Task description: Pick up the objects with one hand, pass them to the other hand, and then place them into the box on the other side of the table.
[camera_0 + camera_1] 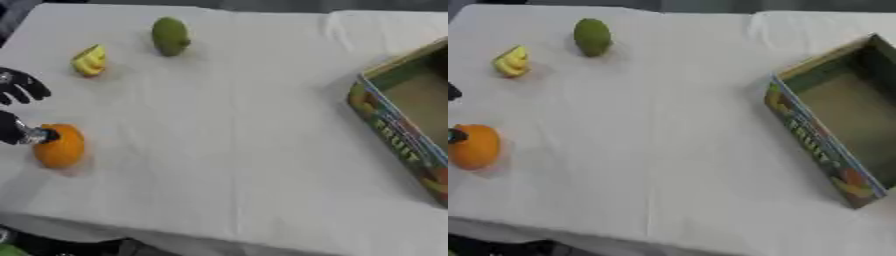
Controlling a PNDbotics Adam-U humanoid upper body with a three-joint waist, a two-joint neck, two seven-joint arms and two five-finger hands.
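An orange (59, 146) lies on the white cloth near the left edge. My left hand (19, 89) comes in from the left just beside it. Its fingers are spread above and behind the orange, and the thumb tip (38, 134) is above the orange's left side. The hand is open and not closed round the fruit. Farther back on the left lie a small yellow fruit (89, 60) and an oval green fruit (171, 36). The open cardboard box (811, 140), printed with fruit pictures, stands at the right side of the table with nothing visible inside. My right hand shows in neither view.
A white cloth (667, 130) covers the table, and its front edge runs across the bottom of the views. Dark floor shows below it at the lower left. The box reaches the right edge of the table.
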